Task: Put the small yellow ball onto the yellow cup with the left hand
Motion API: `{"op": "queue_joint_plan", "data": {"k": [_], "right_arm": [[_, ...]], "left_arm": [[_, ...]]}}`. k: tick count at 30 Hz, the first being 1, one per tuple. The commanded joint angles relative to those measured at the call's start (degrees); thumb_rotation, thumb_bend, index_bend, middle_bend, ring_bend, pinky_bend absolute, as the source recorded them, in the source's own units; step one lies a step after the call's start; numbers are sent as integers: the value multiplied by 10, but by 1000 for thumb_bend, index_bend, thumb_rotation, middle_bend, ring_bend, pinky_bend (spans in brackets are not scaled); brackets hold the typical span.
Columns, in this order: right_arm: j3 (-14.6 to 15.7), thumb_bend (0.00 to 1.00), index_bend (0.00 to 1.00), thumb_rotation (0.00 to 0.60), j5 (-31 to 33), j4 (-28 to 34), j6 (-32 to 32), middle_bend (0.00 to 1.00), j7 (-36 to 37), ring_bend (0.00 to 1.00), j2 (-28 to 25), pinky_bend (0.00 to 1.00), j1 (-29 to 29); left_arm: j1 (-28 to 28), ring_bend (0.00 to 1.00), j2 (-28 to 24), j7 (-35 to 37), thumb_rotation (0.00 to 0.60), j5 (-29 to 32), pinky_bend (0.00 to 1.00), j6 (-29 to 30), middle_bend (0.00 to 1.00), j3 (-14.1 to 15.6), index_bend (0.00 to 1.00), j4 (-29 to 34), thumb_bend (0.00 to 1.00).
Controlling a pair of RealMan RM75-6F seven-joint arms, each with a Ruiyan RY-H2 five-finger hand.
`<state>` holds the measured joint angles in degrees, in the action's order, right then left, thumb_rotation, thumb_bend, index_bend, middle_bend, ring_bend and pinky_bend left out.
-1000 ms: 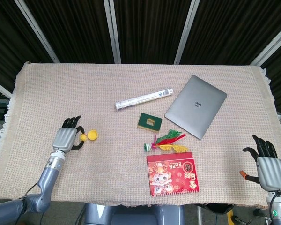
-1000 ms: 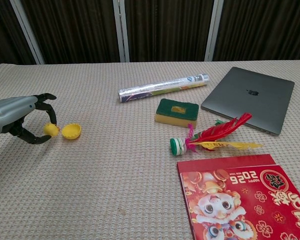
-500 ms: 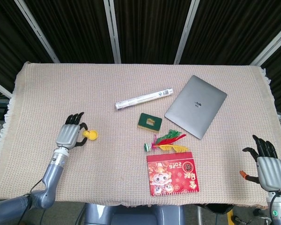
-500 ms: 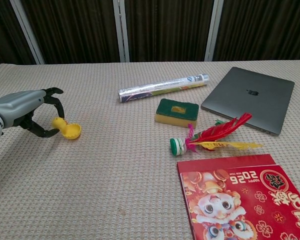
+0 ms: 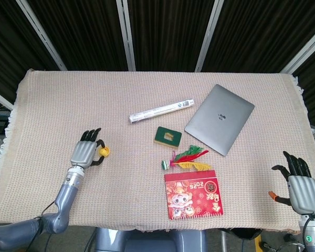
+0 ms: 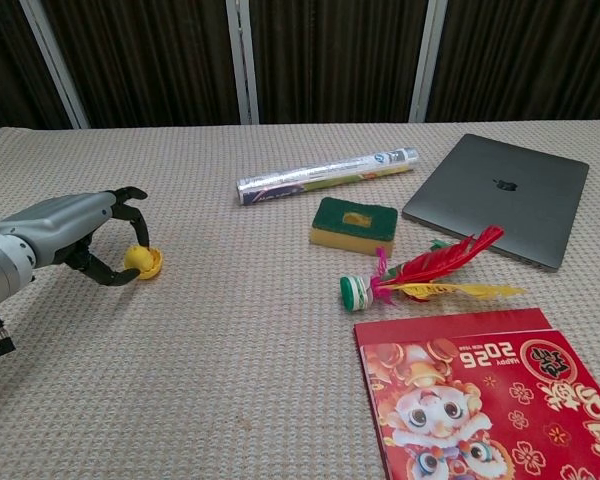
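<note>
Nearly done: the left hand (image 6: 75,238) pinches the small yellow ball (image 6: 135,258) right at the yellow cup (image 6: 150,265) (seating unclear); release remains.

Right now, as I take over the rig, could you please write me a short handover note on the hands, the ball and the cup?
Left robot hand: pinching the small yellow ball between its fingertips, right at the yellow cup on the cloth.
Right robot hand: open, fingers spread, off the table's near right corner, holding nothing.
Done: ball grasped and brought to the cup.
Left: whether the ball already rests on the cup cannot be told; seat it, release, and withdraw the left robot hand.
</note>
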<state>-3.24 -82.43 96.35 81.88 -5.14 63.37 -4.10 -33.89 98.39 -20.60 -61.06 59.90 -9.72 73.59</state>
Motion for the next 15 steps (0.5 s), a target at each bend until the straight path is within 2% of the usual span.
{"op": "queue_joint_plan", "data": {"k": [1,8,12,15], "right_arm": [[0,0,324,600,0,0,0,0,1,0,0,0,0],[0,0,325,600,1,0,0,0,2,0,0,0,0],[0,0,325,600,0,0,0,0,2,0,0,0,0],[0,0,325,600,0,0,0,0,2,0,0,0,0]], "left_arm": [[-1,0,3,-1,600,0,0,-1,0,-1,480,-3,375],[-5,0,8,-2,600,2,0,-1,0,-5,478,-7,375],[-5,0,9,-3,600,0,0,-1,0,-4,445,-8,373],[-4,0,9,0,600,-2,0,-1,0,-4,435,-7,344]]}}
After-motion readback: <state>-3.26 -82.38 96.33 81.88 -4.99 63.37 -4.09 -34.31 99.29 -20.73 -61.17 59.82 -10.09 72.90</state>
